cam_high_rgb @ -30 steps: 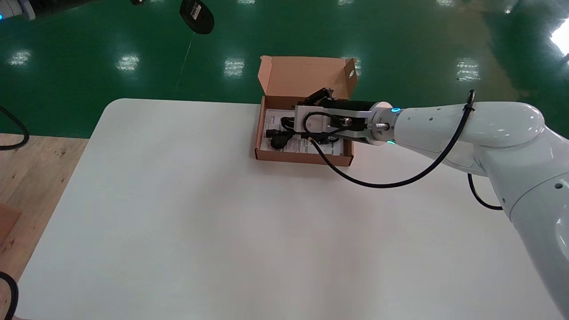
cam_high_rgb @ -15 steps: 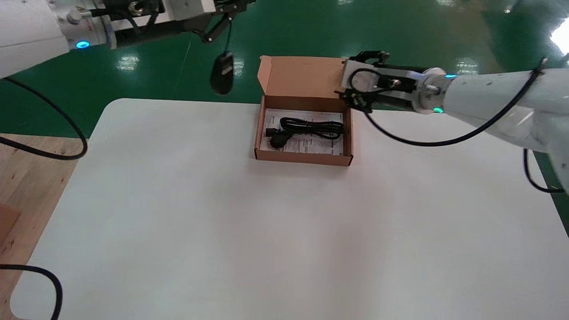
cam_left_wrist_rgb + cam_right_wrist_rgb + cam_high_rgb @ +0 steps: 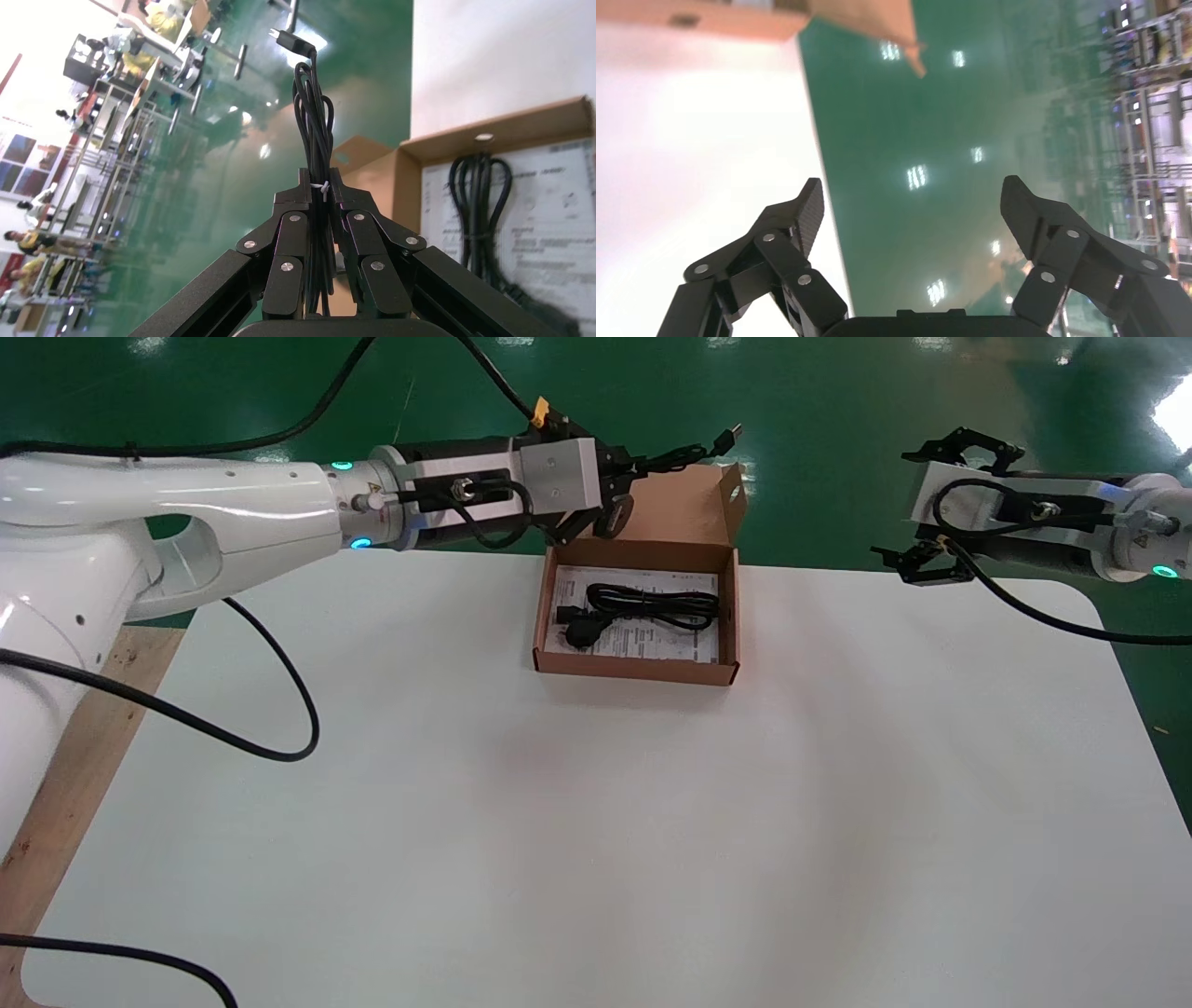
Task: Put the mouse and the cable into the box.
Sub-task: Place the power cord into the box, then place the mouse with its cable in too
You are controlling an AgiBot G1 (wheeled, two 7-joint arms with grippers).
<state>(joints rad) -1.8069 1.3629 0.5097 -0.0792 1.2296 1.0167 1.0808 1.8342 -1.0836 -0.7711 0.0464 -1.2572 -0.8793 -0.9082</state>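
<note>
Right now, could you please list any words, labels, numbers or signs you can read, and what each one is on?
Printed sheet lying in the cardboard box: lines of print, too small to read.
Yellow warning-triangle sticker on the left arm's wrist: symbol only, no legible words.
Cable bundle in the left pincer: no markings seen.

Open cardboard box (image 3: 636, 668), coiled black cable (image 3: 652, 603) inside, bundled cord (image 3: 314, 119) clamped in left tool (image 3: 318, 184)

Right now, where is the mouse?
In the head view the mouse hangs by its bundled cord, pinched in the left gripper, just above the back edge of the box and in front of its raised lid.
</note>
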